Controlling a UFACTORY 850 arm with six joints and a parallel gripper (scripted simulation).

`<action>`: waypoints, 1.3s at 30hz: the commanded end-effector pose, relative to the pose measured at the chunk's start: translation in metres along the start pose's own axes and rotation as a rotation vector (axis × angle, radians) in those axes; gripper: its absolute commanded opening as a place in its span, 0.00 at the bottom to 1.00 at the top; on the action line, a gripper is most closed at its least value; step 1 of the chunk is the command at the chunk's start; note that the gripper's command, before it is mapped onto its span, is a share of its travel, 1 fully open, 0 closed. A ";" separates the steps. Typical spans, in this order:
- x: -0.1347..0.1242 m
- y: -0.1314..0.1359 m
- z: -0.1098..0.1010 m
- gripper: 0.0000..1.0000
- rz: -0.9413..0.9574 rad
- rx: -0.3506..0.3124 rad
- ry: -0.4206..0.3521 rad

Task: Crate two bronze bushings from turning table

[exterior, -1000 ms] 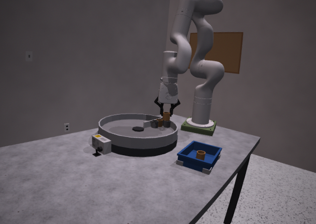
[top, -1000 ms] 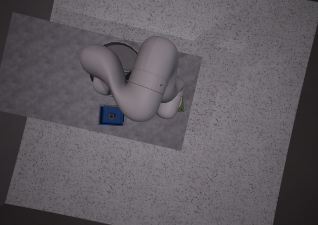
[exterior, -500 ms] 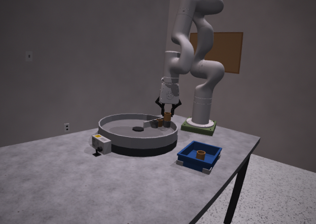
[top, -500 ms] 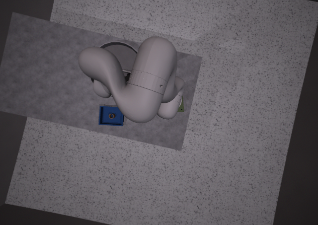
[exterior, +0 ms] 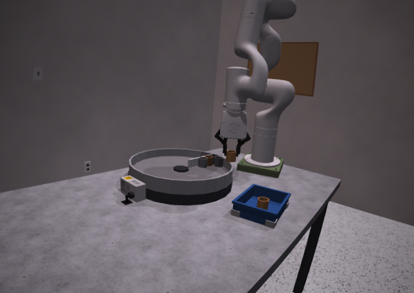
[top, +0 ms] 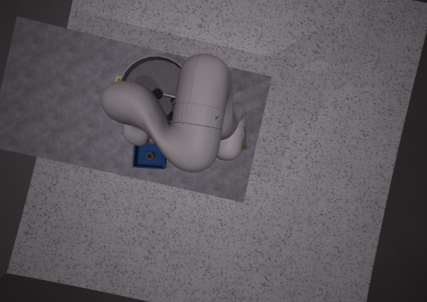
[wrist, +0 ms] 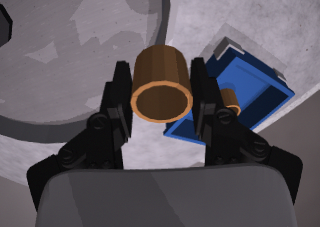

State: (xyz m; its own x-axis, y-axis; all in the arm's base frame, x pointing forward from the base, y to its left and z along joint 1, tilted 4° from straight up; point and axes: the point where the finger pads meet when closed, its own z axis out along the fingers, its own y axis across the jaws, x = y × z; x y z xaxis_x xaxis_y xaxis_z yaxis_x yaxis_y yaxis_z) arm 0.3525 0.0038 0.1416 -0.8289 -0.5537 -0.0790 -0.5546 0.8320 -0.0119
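Note:
My gripper (exterior: 231, 152) (wrist: 160, 75) is shut on a bronze bushing (exterior: 231, 156) (wrist: 161, 69). It holds the bushing in the air, near the rim of the turning table (exterior: 180, 185) (wrist: 45, 132) (top: 155, 61). Another bronze bushing (top: 148, 154) (exterior: 262, 202) (wrist: 229, 99) stands in the blue crate (top: 133, 157) (exterior: 247, 211) (wrist: 272, 109). On the turning table, a bronze bushing (exterior: 209, 160) stands among grey bushings, two of which show clearly (exterior: 202, 162) (exterior: 218, 161). In the top view the arm hides my gripper and most of the bushings.
A pale guide bar (exterior: 195, 161) and a dark hub (exterior: 180, 168) (top: 157, 93) are on the turning table. A small grey box with a yellow label (exterior: 132, 187) stands beside it. Small brackets hold the crate's corners. The arm's green base plate (exterior: 257, 170) (top: 245, 143) is behind.

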 end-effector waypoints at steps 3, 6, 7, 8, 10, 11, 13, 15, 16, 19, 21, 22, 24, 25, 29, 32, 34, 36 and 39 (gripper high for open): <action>-0.033 0.035 0.001 0.00 0.077 0.014 0.011; -0.049 0.053 0.001 0.00 0.114 0.014 0.011; -0.054 0.060 0.001 0.00 0.127 0.014 0.011; -0.059 0.066 0.001 0.00 0.140 0.014 0.011; -0.070 0.077 0.001 0.00 0.164 0.014 0.011; -0.075 0.082 0.002 0.00 0.176 0.015 0.011; -0.075 0.082 0.002 0.00 0.176 0.015 0.011; -0.084 0.093 0.002 0.00 0.198 0.015 0.011; -0.088 0.099 0.002 0.00 0.208 0.015 0.011; -0.101 0.112 0.002 0.00 0.238 0.015 0.011; -0.108 0.120 0.002 0.00 0.253 0.015 0.011; -0.110 0.123 0.003 0.00 0.260 0.015 0.011; -0.115 0.128 0.003 0.00 0.270 0.016 0.011; -0.116 0.130 0.003 0.00 0.275 0.016 0.010; -0.119 0.134 0.003 0.00 0.283 0.016 0.010; -0.120 0.135 0.003 0.00 0.285 0.016 0.010; -0.121 0.136 0.003 0.00 0.285 0.016 0.010; -0.121 0.136 0.003 0.00 0.285 0.016 0.010; -0.121 0.136 0.003 0.00 0.285 0.016 0.010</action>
State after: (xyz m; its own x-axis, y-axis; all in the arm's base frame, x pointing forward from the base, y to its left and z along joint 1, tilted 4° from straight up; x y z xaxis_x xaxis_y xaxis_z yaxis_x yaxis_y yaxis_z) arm 0.3767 0.1831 0.1461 -0.9521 -0.2978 -0.0695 -0.2983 0.9545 -0.0038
